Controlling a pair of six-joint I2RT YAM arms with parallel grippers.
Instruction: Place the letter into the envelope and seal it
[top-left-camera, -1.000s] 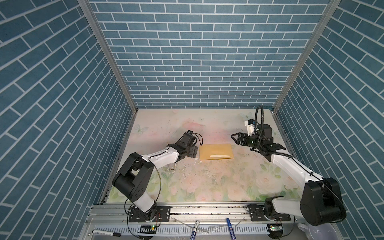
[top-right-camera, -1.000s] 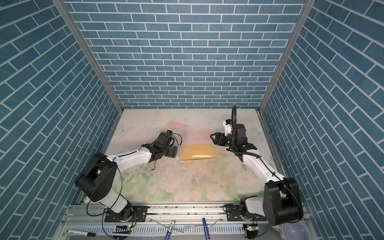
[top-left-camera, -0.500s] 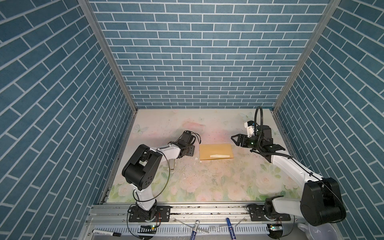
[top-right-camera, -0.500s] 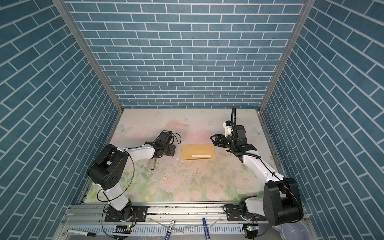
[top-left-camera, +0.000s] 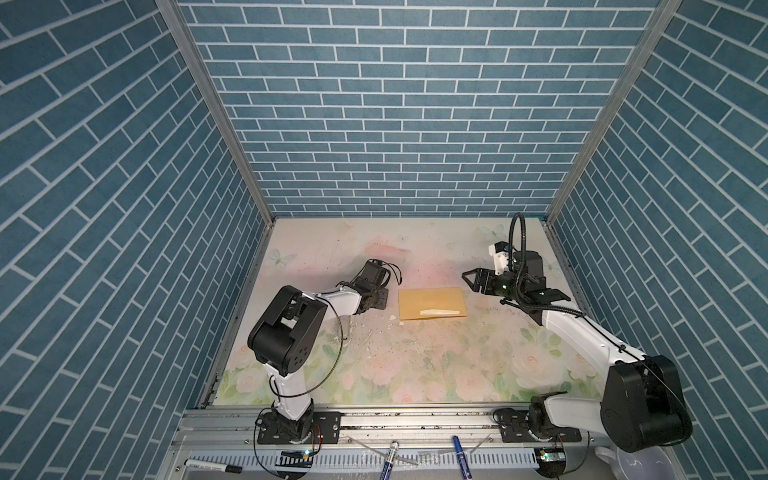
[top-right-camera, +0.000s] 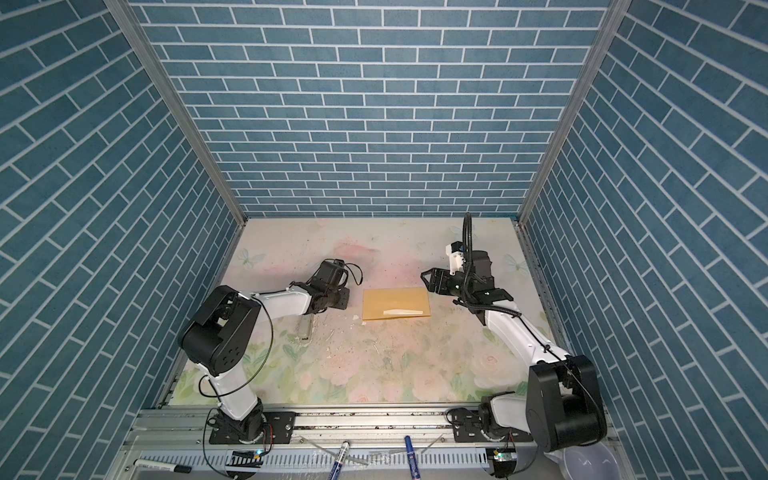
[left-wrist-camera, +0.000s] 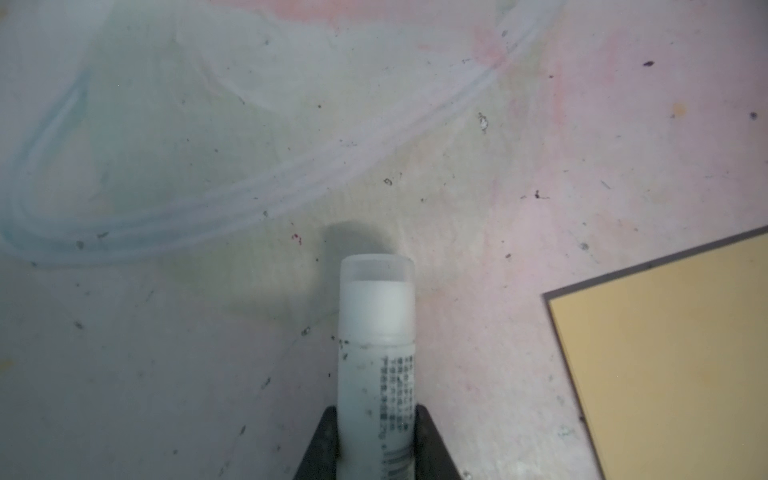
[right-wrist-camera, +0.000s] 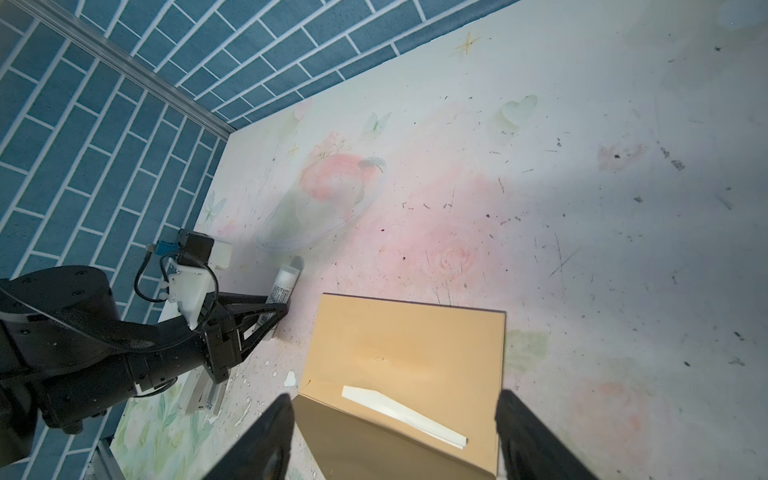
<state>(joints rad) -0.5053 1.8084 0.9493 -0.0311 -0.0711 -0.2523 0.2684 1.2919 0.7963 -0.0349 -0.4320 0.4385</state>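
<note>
Envelope (top-left-camera: 430, 299) lies flat mid-table (top-left-camera: 415, 365), a cream sliver of the letter (top-left-camera: 440, 311) showing along its near side. Just left, the left gripper (left-wrist-camera: 376, 411) pinches a white glue stick (left-wrist-camera: 376, 316). Right gripper (top-left-camera: 467, 282) hovers spread wide by the envelope's far right corner.

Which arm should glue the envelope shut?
Left, probably: the left gripper clamps the glue stick beside the envelope, while the right gripper hangs open and empty near it.

Even, bright overhead light; soft shadow beyond the glue stick (left-wrist-camera: 376, 332); hazy left wrist view
</note>
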